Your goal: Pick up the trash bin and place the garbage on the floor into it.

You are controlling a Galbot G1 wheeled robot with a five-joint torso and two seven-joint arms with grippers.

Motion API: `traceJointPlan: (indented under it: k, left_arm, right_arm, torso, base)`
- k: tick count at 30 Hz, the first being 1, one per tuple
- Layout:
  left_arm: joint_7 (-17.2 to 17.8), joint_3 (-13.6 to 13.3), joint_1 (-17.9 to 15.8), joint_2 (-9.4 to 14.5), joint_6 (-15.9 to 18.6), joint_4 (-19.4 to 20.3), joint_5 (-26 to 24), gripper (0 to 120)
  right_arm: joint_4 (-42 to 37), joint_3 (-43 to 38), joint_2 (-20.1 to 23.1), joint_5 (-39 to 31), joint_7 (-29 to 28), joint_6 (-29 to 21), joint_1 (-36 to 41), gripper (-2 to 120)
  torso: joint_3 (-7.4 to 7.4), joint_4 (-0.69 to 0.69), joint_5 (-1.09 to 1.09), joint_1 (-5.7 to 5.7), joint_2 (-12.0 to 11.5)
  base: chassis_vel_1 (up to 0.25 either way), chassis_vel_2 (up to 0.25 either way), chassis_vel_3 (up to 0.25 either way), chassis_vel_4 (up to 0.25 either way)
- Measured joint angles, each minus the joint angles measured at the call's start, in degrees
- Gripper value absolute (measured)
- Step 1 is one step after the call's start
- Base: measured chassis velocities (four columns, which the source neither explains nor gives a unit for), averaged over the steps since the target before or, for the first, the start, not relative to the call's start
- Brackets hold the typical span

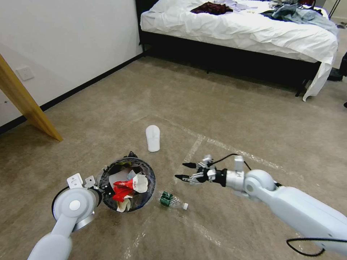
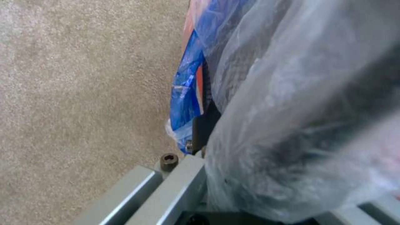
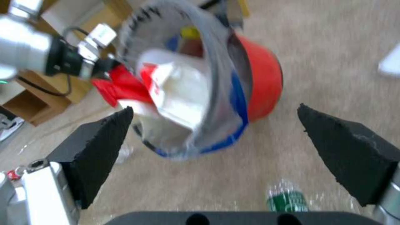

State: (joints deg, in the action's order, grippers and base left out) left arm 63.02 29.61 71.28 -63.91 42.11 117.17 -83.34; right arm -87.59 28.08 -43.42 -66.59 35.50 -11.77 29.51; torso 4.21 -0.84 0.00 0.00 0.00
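Trash bin (image 1: 127, 184) is sitting low and left in the head view, with the left gripper (image 1: 102, 187) clamped on its rim. Right gripper (image 1: 188, 171), near the middle, is hanging wide open, holding nothing, above 1 bottle (image 1: 172, 200).

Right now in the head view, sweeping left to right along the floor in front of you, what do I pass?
Left gripper at the trash bin's rim → trash bin with paper and red wrappers inside → clear plastic bottle lying on the carpet → right gripper, open above the floor.
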Motion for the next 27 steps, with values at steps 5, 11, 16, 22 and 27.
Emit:
traceJointPlan:
  k: [5,11,16,22,27]
  left_arm:
    - [-1.75,0.06,-0.1,-0.06,0.06,-0.8,1.76,0]
    - [-2.93,-0.47,-0.51,-0.09,0.05,-1.62,3.59,0]
    - [-2.98,-1.13,-0.96,0.03,0.06,-1.78,3.72,0]
    - [-3.16,-1.68,-1.97,0.16,-0.01,-2.57,4.47,0]
    - [-3.66,-1.76,-2.26,-0.21,-0.03,-3.04,5.15,0]
  right_arm:
    - [1.84,1.9,0.5,0.09,-0.1,-2.94,-1.19,100]
    - [1.22,-0.47,3.05,1.96,0.14,-3.23,2.44,100]
    - [-0.19,-3.55,4.21,2.98,0.13,-3.08,5.65,100]
    - [-1.6,-4.26,6.19,4.54,0.28,-5.06,6.89,100]
    - [-1.3,-2.64,6.52,4.92,0.92,-8.85,5.36,100]
  torso:
    - [0.0,-0.02,0.0,0.0,0.0]
    - [0.0,-0.04,0.01,0.0,0.0]
    - [-0.01,-0.02,0.0,0.0,0.0]
    - [-0.01,-0.02,-0.01,0.0,0.0]
    - [0.0,-0.01,-0.01,0.0,0.0]
  base:
    - [0.0,0.0,0.0,0.0]
    - [0.0,0.0,0.0,0.0]
    - [0.0,0.0,0.0,0.0]
    - [0.0,0.0,0.0,0.0]
    - [0.0,0.0,0.0,0.0]
